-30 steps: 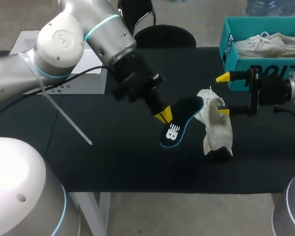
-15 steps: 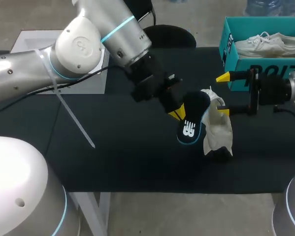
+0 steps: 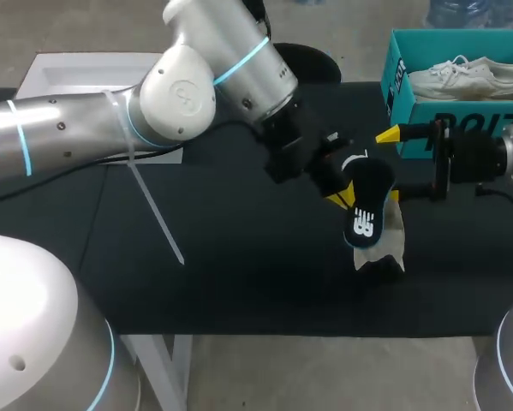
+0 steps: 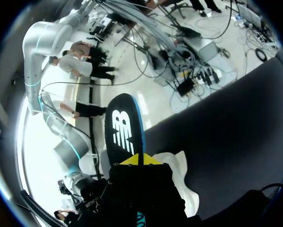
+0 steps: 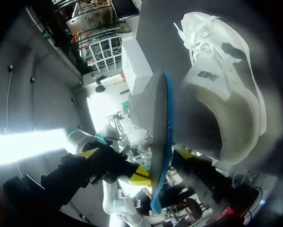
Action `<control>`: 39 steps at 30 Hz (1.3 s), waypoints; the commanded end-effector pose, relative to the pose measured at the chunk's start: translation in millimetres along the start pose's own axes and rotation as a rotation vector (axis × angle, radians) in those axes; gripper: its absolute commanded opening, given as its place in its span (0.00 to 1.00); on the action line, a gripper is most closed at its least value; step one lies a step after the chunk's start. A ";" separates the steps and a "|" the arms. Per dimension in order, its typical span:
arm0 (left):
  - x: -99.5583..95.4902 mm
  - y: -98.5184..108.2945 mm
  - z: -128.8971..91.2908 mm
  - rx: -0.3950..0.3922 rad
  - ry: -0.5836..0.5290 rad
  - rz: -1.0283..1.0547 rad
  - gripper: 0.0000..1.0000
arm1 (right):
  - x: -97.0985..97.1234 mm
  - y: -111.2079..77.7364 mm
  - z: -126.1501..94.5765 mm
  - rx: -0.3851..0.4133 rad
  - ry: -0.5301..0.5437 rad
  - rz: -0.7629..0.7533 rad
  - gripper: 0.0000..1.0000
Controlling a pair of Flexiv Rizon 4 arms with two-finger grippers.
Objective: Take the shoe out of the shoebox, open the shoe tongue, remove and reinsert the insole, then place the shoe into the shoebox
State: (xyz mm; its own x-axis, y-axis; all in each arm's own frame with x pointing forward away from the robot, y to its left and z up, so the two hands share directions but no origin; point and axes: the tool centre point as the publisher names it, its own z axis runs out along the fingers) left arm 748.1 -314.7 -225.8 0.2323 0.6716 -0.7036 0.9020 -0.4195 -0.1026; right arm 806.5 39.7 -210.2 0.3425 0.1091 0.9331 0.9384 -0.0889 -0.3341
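Two hands are at the right side of the black worktop (image 3: pixel 196 274). The left hand (image 3: pixel 340 195) comes in from the left, past the middle, and is pinching a side edge of the black insole (image 3: pixel 365 205) between its yellow tips. The insole has a blue edge and a white logo. It is held tilted above the worktop, with its logo end pointing toward the near edge. In the left wrist view you see the insole (image 4: pixel 122 130) projecting straight ahead of the left hand (image 4: pixel 139 160), with the white sneaker (image 4: pixel 179 165) just beside it.

The white sneaker (image 3: pixel 384 244) stands on the worktop just right of the insole. You cannot tell whether the two touch. In the right wrist view the insole (image 5: pixel 162 137) appears edge-on beside the sneaker (image 5: pixel 221 94).

The right hand (image 3: pixel 391 165) comes in from the right with its fingers spread wide. The far tip is apart from the sneaker and the near tip is at the sneaker's collar.

The teal shoebox (image 3: pixel 397 81) sits at the far right, with a second white sneaker (image 3: pixel 470 79) lying inside it.
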 end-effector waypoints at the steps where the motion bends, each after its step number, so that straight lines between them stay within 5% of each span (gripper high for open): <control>1: -1.8 9.4 2.7 -0.002 0.009 -0.006 0.00 | -0.1 -0.8 1.3 -0.004 -0.001 0.000 1.00; 5: -2.9 16.4 1.6 -0.013 0.006 -0.013 0.00 | -0.1 -0.8 1.3 -0.004 -0.001 0.000 1.00; 7: -3.3 19.7 0.3 -0.020 0.003 -0.015 0.00 | -0.1 -0.8 1.3 -0.004 -0.001 0.000 0.50; 8: -3.4 21.0 -0.5 -0.022 0.002 -0.015 0.00 | -0.1 -0.8 1.3 -0.004 -0.001 0.000 0.39; 10: -3.8 23.3 -1.8 -0.028 -0.001 -0.017 0.00 | -0.1 -0.8 1.3 -0.004 -0.001 0.000 0.00; 31: -3.2 20.2 -21.1 -0.057 -0.039 -0.050 0.00 | -0.1 -0.8 1.3 -0.004 -0.001 0.000 0.00; 32: -4.1 20.0 -22.1 -0.063 -0.052 -0.058 0.32 | -0.1 -0.8 1.3 -0.004 -0.001 0.000 0.00; 33: -5.0 19.7 -22.9 -0.068 -0.060 -0.064 1.00 | -0.1 -0.8 1.3 -0.004 -0.001 0.000 0.00; 39: 6.8 14.4 -42.1 -0.051 -0.023 -0.132 1.00 | -0.1 -0.8 1.3 -0.004 -0.001 0.000 0.00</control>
State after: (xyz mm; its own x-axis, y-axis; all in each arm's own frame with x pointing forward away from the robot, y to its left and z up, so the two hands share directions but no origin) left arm 775.6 -305.4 -211.3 0.0988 0.6941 -0.7130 0.9406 -0.2991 -0.1608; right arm 806.7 40.1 -210.4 0.3420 0.1090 0.9333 0.9385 -0.0890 -0.3335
